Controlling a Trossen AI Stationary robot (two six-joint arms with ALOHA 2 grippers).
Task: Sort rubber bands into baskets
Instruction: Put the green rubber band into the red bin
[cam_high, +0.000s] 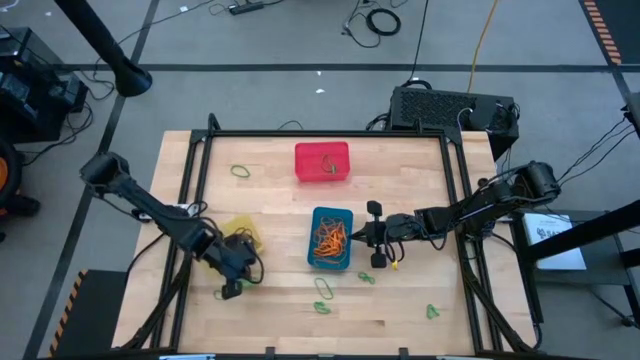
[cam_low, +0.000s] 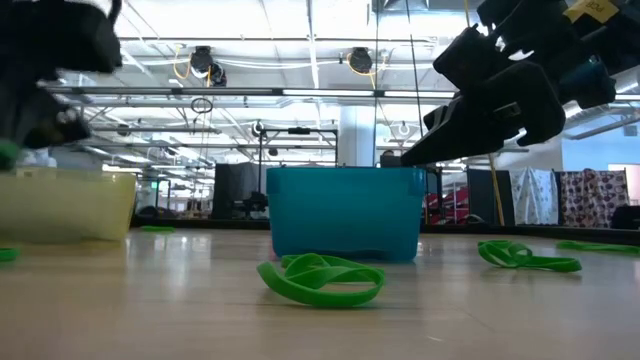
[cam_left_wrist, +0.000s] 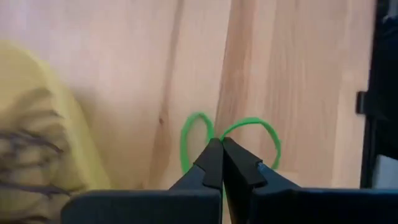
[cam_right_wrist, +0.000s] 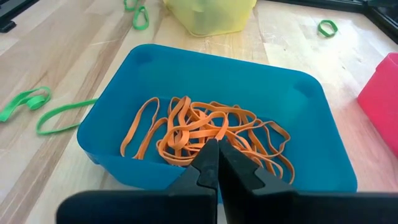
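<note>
left tool (cam_left_wrist: 221, 163) pinches a green band (cam_left_wrist: 231, 140), only visible wrist-side

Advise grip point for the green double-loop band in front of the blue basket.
Take the green rubber band from straight above at the crossing where its two loops overlap. It lies flat on the table, so a side approach finds no edge. Nothing crowds it.

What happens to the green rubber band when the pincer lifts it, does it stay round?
Probably not. The green rubber band already folds into two loops where the left pincer pinches it, so it looks floppy. It is thin, so likely very light, and should dangle and sag rather than hold its shape.
</note>
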